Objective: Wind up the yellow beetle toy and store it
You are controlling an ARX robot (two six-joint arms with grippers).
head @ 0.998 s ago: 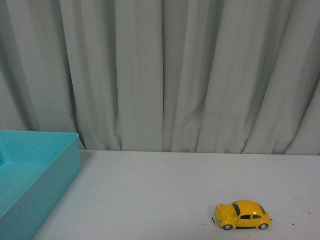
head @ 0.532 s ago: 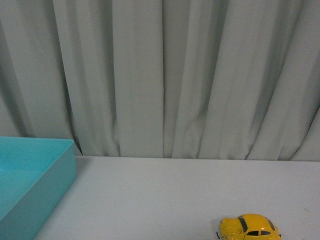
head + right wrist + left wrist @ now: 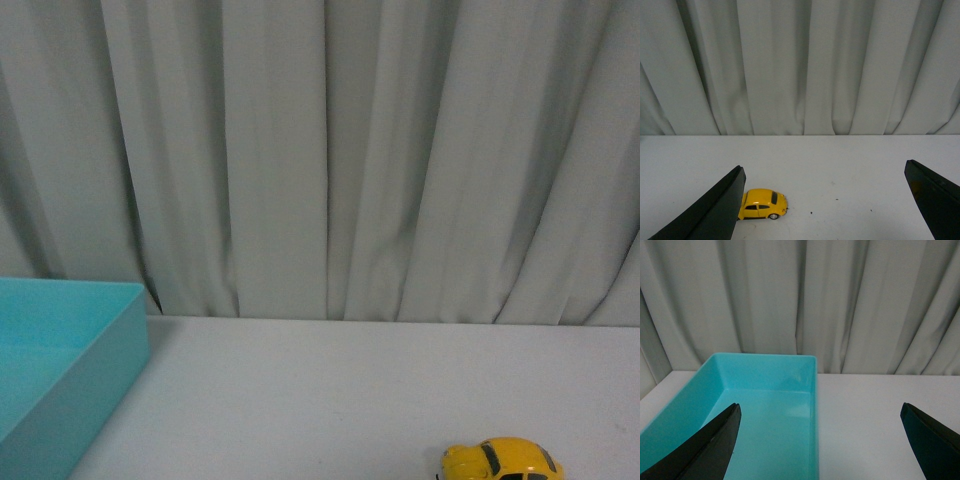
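The yellow beetle toy (image 3: 501, 461) stands on its wheels on the white table, at the bottom edge of the front view, right of centre, its lower half cut off. In the right wrist view the yellow beetle toy (image 3: 762, 203) sits just past one dark finger (image 3: 715, 210), partly behind it. My right gripper (image 3: 822, 200) is open wide and empty. My left gripper (image 3: 820, 440) is also open and empty, hanging over the near edge of the turquoise bin (image 3: 812, 390). Neither arm shows in the front view.
The turquoise bin (image 3: 120, 330) stands at the table's left side with nothing visible inside it. A grey pleated curtain (image 3: 330, 150) closes off the back of the white table (image 3: 300, 400). A few dark specks (image 3: 811, 213) lie near the car.
The front view has tilted upward: the car and the bin have slid down in the picture, and the car is now cut by the bottom edge. The car itself seems unmoved on the table.
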